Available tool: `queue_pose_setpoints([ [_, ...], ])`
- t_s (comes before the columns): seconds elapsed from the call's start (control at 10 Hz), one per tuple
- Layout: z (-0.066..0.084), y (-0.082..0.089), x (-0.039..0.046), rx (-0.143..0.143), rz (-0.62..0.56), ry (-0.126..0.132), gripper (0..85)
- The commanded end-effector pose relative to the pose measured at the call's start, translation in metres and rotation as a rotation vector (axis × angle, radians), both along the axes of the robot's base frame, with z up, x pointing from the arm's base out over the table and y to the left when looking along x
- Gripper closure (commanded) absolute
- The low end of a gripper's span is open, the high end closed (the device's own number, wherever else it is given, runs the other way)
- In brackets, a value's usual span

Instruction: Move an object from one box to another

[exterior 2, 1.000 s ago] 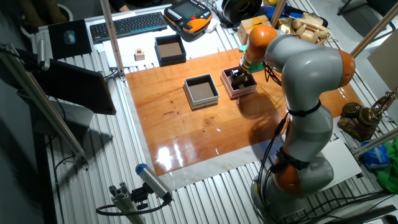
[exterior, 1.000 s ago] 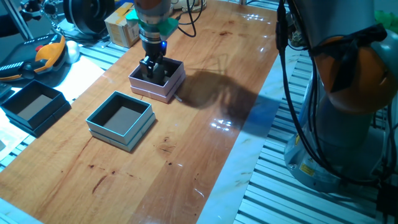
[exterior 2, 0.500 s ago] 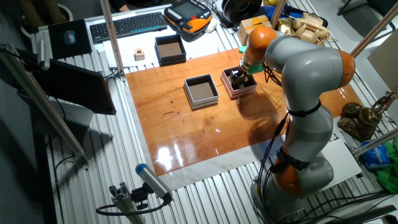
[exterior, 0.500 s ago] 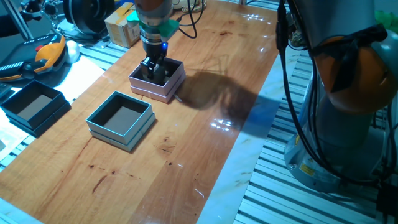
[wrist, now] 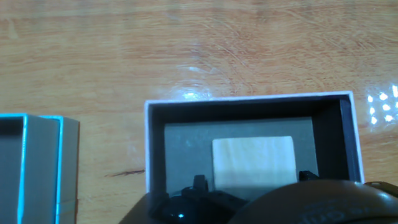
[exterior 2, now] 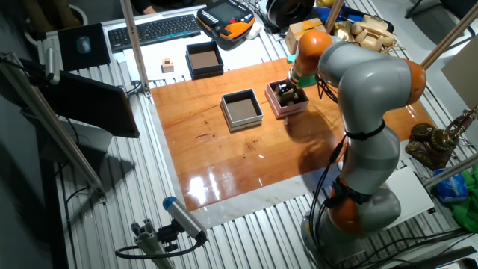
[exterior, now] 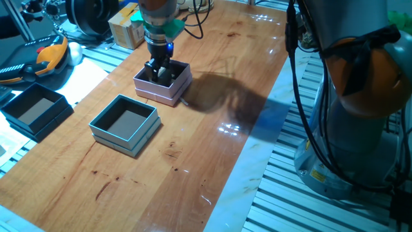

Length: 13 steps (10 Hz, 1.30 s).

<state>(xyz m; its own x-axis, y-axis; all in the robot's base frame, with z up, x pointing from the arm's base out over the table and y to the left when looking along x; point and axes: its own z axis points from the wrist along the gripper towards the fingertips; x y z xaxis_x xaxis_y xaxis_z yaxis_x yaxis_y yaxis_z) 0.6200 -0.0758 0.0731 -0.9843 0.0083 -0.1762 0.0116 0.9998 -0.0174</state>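
The pale pink-lilac box (exterior: 158, 94) stands at the far side of the wooden table; it also shows in the other fixed view (exterior 2: 288, 112) and the hand view (wrist: 249, 99). A pale wooden block (wrist: 252, 160) lies flat on its brown floor. My gripper (exterior: 158, 72) reaches down into this box, open, and it shows in the other fixed view (exterior 2: 286, 91). In the hand view its dark fingertips (wrist: 199, 182) stand on either side of the block. The teal-blue box (exterior: 112, 140) sits empty beside it, also in the other fixed view (exterior 2: 226, 112) and the hand view (wrist: 62, 162).
A black square box (exterior: 55, 122) stands off the wooden top, also seen in the other fixed view (exterior 2: 189, 63), with a small wooden cube (exterior 2: 168, 66) next to it. An orange teach pendant (exterior: 45, 58) and a cardboard box (exterior: 125, 26) lie beyond the pink box.
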Motion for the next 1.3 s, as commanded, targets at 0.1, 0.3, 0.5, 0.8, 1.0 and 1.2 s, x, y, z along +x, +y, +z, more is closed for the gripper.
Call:
queue_pose_setpoints([
  [0.1, 0.006, -0.001, 0.0005, -0.003, 0.0, 0.006, 17.0],
  [0.3, 0.022, -0.003, 0.001, 0.013, -0.005, 0.02, 17.0],
  [0.5, 0.038, -0.002, 0.0, 0.049, -0.018, 0.028, 17.0],
  [0.8, 0.062, -0.002, 0.0006, 0.052, 0.004, 0.074, 68.0],
  [1.0, 0.076, -0.002, -0.0001, 0.06, 0.009, 0.094, 85.0],
  [1.2, 0.086, 0.002, -0.0029, 0.044, 0.011, 0.088, 85.0],
])
